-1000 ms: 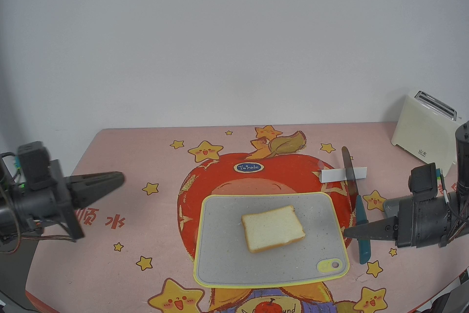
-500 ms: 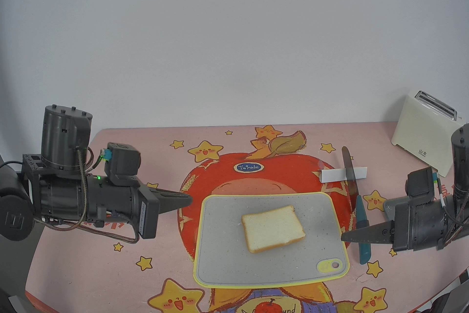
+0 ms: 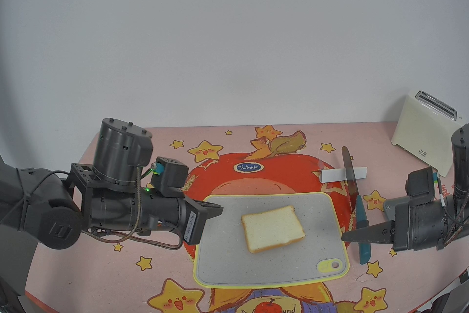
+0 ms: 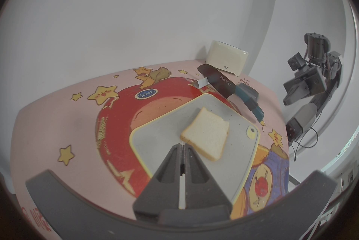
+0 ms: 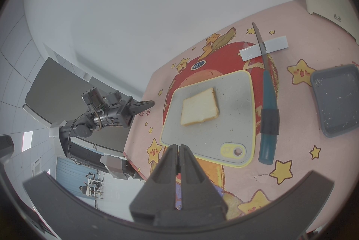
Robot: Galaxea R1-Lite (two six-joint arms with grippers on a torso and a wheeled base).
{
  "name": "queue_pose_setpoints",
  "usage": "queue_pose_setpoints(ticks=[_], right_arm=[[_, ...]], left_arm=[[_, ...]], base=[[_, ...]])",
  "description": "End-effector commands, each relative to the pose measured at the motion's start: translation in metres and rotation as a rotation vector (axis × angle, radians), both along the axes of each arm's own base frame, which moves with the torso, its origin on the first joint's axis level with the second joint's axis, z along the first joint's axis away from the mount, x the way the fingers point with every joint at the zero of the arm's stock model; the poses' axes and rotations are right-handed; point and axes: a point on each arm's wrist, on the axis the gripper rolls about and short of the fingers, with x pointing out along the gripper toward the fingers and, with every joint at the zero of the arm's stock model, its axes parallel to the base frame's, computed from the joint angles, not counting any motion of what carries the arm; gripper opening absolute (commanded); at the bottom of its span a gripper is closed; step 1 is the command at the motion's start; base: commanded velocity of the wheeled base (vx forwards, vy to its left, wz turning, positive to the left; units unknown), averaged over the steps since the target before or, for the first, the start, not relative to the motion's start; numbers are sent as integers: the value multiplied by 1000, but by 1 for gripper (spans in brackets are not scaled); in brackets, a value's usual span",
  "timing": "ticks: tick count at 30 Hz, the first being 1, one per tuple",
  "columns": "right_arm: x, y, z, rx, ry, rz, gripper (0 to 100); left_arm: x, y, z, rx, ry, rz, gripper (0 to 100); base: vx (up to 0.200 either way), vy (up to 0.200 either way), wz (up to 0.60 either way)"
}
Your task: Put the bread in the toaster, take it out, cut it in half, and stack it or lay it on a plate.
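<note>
A slice of white bread (image 3: 272, 228) lies flat in the middle of a grey cutting board (image 3: 224, 255) with a yellow rim. A knife (image 3: 362, 231) with a teal handle lies on the table just right of the board. A cream toaster (image 3: 427, 131) stands at the far right. My left gripper (image 3: 220, 209) is shut and hovers over the board's left edge, its tips a short way from the bread (image 4: 205, 133). My right gripper (image 3: 344, 234) is shut beside the knife handle at the board's right edge. A grey square plate (image 5: 334, 100) sits right of the knife.
The knife blade rests across a small white strip (image 3: 337, 175) behind the board's right corner. The pink table (image 3: 175, 155) with its apple and star print has open room at the back and left. Its front edge is close below the board.
My left arm has swung in from the table's left edge to the board's left side, tips now near the bread. The right gripper has hardly moved.
</note>
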Motion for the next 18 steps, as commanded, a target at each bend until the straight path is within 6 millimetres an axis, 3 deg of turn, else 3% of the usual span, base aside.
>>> queue_pose_setpoints(ticks=[1, 10, 18], right_arm=[[1, 1, -1, -3, 3, 1, 0], [1, 1, -2, -5, 5, 1, 0], [1, 1, -2, -5, 5, 1, 0]], left_arm=[[4, -5, -3, 7, 4, 7, 0], [22, -18, -6, 41, -22, 87, 0], [33, -26, -22, 66, 9, 86, 0]], base=[[0, 0, 0], [0, 0, 0], [0, 0, 0]])
